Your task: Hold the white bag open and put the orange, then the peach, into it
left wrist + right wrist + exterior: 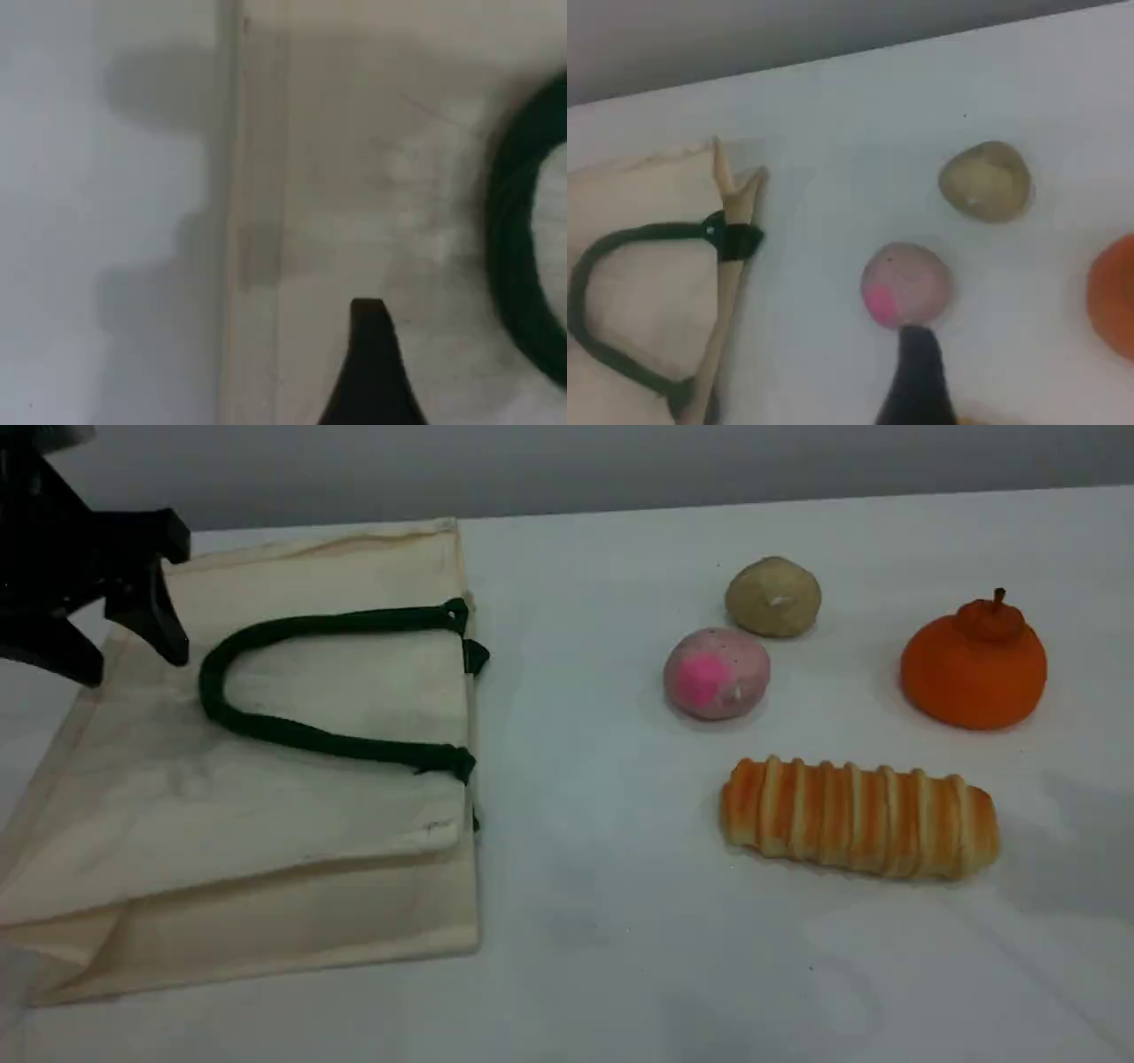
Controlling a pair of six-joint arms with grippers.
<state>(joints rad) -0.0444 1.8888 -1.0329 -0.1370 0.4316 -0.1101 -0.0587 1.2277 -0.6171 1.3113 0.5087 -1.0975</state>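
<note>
White table (602, 921), grey wall (567, 460) behind. Scene view: cream bag (266, 841) flat at left, green handles (211, 682) on top; orange (973, 669) far right, pink-patched peach (716, 673) mid-table; left gripper (124, 651) spread, empty, over bag. Left wrist view: fingertip (372, 372) above canvas. Right wrist view: right gripper (917, 376) wide, empty, near peach.

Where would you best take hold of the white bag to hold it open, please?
Probably the green rope handle, at the bend of its loop, from straight above with the jaws across the rope. The white bag lies flat with its mouth facing the peach, so lifting that handle should raise the top panel.
</note>
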